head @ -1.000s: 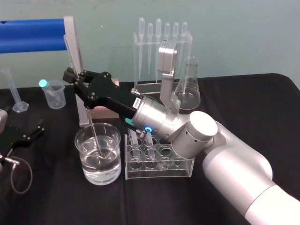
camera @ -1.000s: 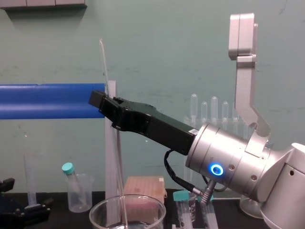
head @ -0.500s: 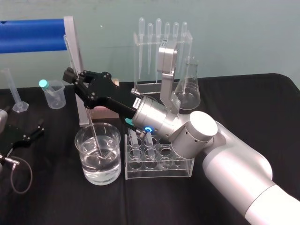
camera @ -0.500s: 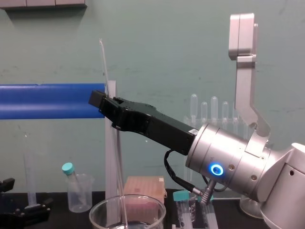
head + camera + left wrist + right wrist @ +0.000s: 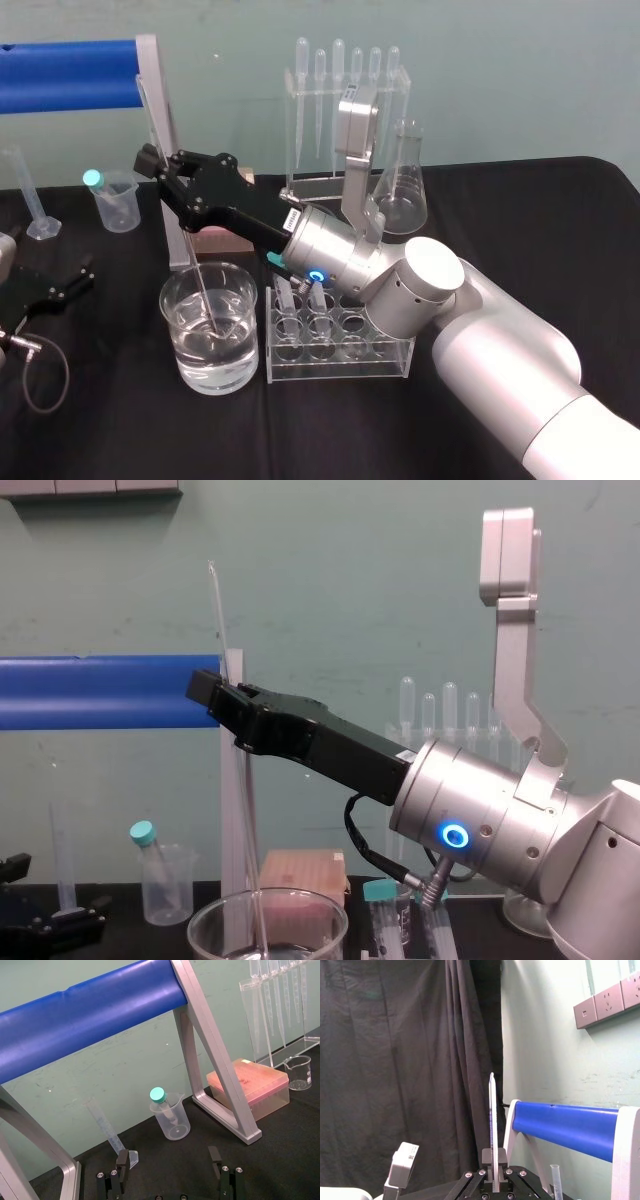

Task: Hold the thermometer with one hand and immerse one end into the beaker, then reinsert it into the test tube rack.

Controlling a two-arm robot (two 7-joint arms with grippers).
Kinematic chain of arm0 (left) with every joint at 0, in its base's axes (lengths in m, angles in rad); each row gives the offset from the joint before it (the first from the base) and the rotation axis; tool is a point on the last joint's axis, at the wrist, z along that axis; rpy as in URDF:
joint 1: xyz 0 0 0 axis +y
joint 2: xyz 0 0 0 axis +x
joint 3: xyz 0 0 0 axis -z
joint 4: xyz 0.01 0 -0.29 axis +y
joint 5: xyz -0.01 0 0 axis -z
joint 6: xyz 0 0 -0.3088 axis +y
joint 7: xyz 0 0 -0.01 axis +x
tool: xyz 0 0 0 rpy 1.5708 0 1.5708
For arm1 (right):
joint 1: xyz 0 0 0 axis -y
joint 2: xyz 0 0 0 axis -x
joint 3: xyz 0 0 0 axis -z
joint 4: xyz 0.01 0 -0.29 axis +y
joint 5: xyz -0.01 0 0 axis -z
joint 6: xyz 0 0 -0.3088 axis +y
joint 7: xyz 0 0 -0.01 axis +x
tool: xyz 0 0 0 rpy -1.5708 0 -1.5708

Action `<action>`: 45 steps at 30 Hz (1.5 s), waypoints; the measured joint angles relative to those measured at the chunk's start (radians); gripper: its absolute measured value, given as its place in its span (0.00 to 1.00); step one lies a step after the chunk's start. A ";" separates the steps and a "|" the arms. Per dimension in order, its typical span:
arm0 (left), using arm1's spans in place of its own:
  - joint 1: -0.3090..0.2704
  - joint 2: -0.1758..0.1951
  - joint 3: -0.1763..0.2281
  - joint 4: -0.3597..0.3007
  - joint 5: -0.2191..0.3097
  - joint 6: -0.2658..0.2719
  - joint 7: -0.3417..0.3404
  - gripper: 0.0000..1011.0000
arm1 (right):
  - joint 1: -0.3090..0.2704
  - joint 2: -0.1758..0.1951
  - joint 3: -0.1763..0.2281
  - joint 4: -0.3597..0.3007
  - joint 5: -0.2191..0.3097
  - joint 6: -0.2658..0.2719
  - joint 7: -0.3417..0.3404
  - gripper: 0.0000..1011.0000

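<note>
Right gripper (image 5: 163, 172): fingers pinched narrow on thermometer (image 5: 217, 610), rod near upright, lower end inside beaker (image 5: 240, 300). Left gripper (image 5: 168, 1156): held still above table (image 5: 560, 220), fingers spread wide.

Black table (image 5: 560, 220): beaker (image 5: 240, 345) (water inside), tube rack (image 5: 340, 366), flask (image 5: 402, 200), small beaker (image 5: 118, 215).

Behind the beaker (image 5: 178, 300) I have little room: the frame's grey upright (image 5: 158, 100) and the pink box (image 5: 212, 243) stand just beyond it, and the thermometer (image 5: 220, 610) in my right gripper (image 5: 160, 170), jaws clamped, rises close by that upright. The test tube rack (image 5: 385, 350) sits just right of the beaker. My left gripper (image 5: 85, 275) and a cable (image 5: 64, 375) hang over the left counter (image 5: 330, 430); its near strip lies open.
</note>
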 joint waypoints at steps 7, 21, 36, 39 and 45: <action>0.000 0.000 0.000 0.000 0.000 0.000 0.000 1.00 | 0.000 0.000 0.000 0.000 0.000 0.000 0.000 0.06; 0.000 0.000 0.000 0.000 0.000 0.000 0.000 1.00 | 0.000 0.000 0.000 0.000 0.000 0.000 0.000 0.06; 0.000 0.000 0.000 0.000 0.000 0.000 0.000 1.00 | 0.000 0.000 0.000 0.000 0.000 0.000 0.000 0.06; 0.000 0.000 0.000 0.000 0.000 0.000 0.000 1.00 | 0.000 0.000 0.000 0.000 0.000 0.000 0.000 0.06; 0.000 0.000 0.000 0.000 0.000 0.000 0.000 1.00 | 0.000 0.000 0.000 0.000 0.000 0.000 0.000 0.06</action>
